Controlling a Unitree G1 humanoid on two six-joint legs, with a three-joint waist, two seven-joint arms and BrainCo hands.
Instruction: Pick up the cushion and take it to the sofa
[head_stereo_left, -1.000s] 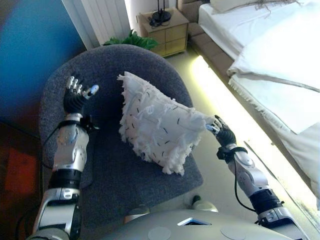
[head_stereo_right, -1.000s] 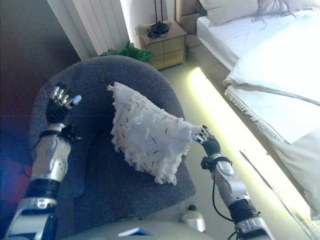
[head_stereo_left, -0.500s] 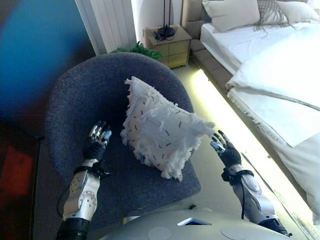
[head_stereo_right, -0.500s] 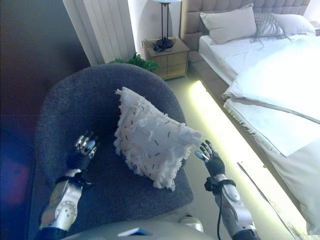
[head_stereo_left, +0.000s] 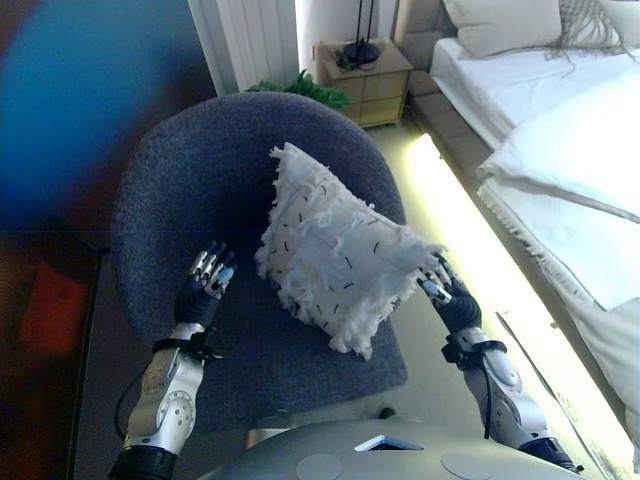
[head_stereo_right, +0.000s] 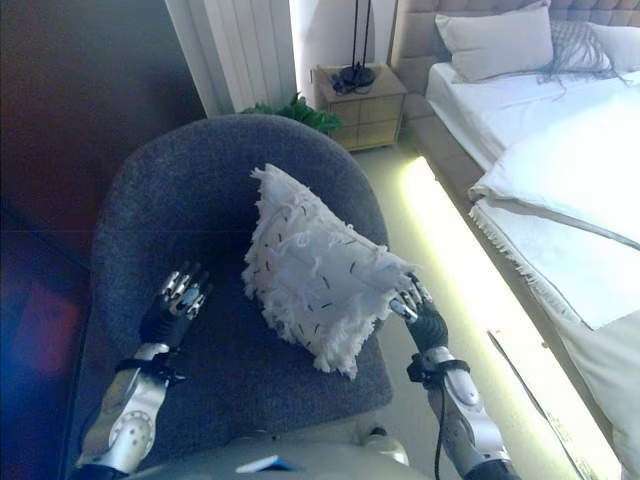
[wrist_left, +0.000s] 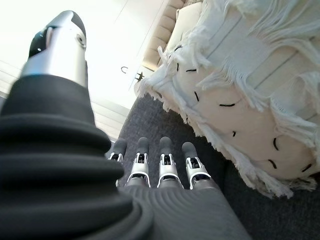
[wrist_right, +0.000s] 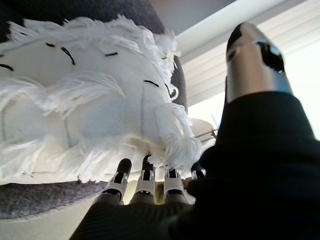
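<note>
A white fringed cushion (head_stereo_left: 335, 255) with small black marks leans on the seat of a round dark grey armchair (head_stereo_left: 190, 170). My left hand (head_stereo_left: 203, 290) is open over the seat, just left of the cushion and apart from it. In the left wrist view its straight fingers (wrist_left: 159, 162) point at the cushion's edge (wrist_left: 240, 115). My right hand (head_stereo_left: 443, 297) is open at the cushion's right corner. In the right wrist view its fingers (wrist_right: 145, 182) reach the fringe (wrist_right: 95, 115).
A bed (head_stereo_left: 560, 130) with white covers and pillows stands on the right, with a lit strip along its base (head_stereo_left: 480, 250). A wooden nightstand (head_stereo_left: 370, 75) with a lamp base and a green plant (head_stereo_left: 300, 88) stand behind the armchair.
The camera has shifted. My right hand is still at the cushion's right corner. My left hand has moved lower on the seat beside the cushion.
</note>
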